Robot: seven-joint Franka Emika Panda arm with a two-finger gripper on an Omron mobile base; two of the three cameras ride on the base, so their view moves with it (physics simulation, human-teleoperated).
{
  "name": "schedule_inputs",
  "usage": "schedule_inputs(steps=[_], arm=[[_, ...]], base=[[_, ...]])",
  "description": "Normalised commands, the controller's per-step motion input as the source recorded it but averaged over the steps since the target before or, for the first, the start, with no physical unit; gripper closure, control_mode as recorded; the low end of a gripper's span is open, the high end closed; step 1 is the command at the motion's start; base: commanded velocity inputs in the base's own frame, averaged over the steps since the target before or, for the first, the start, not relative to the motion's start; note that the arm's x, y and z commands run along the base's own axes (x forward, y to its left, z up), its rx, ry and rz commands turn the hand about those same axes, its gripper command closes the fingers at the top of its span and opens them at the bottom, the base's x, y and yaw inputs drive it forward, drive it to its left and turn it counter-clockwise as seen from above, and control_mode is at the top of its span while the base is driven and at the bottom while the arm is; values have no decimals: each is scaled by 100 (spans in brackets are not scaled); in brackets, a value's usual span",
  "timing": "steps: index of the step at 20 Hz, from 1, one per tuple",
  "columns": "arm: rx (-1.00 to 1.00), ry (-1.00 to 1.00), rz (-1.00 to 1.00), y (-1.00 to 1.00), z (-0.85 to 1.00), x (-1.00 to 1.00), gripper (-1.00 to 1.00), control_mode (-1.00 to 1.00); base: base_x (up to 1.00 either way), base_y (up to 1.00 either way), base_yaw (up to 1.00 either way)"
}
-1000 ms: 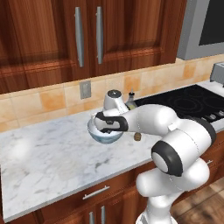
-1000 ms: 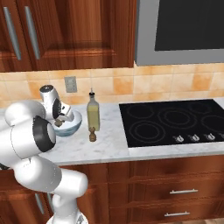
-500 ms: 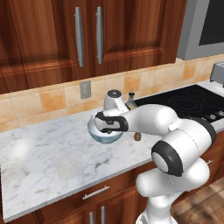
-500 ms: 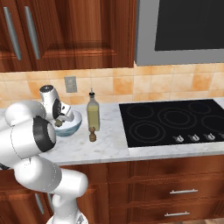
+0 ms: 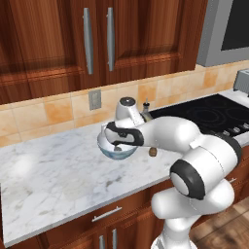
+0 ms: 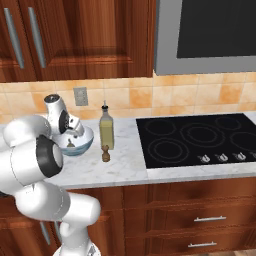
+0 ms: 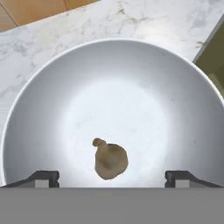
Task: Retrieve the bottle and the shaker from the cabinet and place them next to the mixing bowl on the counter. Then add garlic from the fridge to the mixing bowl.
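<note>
- Fingers [image 7: 47, 176] in the hand view stand spread wide at the bottom corners of the frame, holding nothing. The garlic [image 7: 110, 160] lies loose between them, just above their line and a little below the frame's centre, on the floor of the mixing bowl [image 7: 52, 78]. It is a greyish-brown lump with a small nub pointing to the upper left. To my eye it is already delivered, so the coming move is a straight lift away.
- Left base view: the hand hangs over the mixing bowl [image 5: 108, 148] at mid-frame on the table [image 5: 53, 180]. The shaker [image 5: 152, 152] stands just right of the bowl.
- Right base view: the garlic [image 6: 71, 145] shows as a tiny speck inside the bowl at left. The bottle [image 6: 106, 129] stands upright just right of the bowl, with the shaker in front of it.
</note>
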Motion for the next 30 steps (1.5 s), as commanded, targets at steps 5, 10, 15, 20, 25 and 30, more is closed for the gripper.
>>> schedule_inputs(steps=[5, 10, 15, 20, 25, 30], arm=[[0, -10, 0, 0, 40, -38, -100, -100], [0, -12, 0, 0, 34, -46, -100, -100], [0, -12, 0, 0, 58, -60, -100, -100], [3, -3, 1, -15, 58, -89, -100, -100], [6, 0, 4, -35, 56, -100, -100, -100], [4, -2, 4, -37, 68, -97, -100, -100]], base=[[0, 0, 0], [0, 0, 0], [0, 0, 0], [0, 0, 0], [0, 0, 0], [0, 0, 0]])
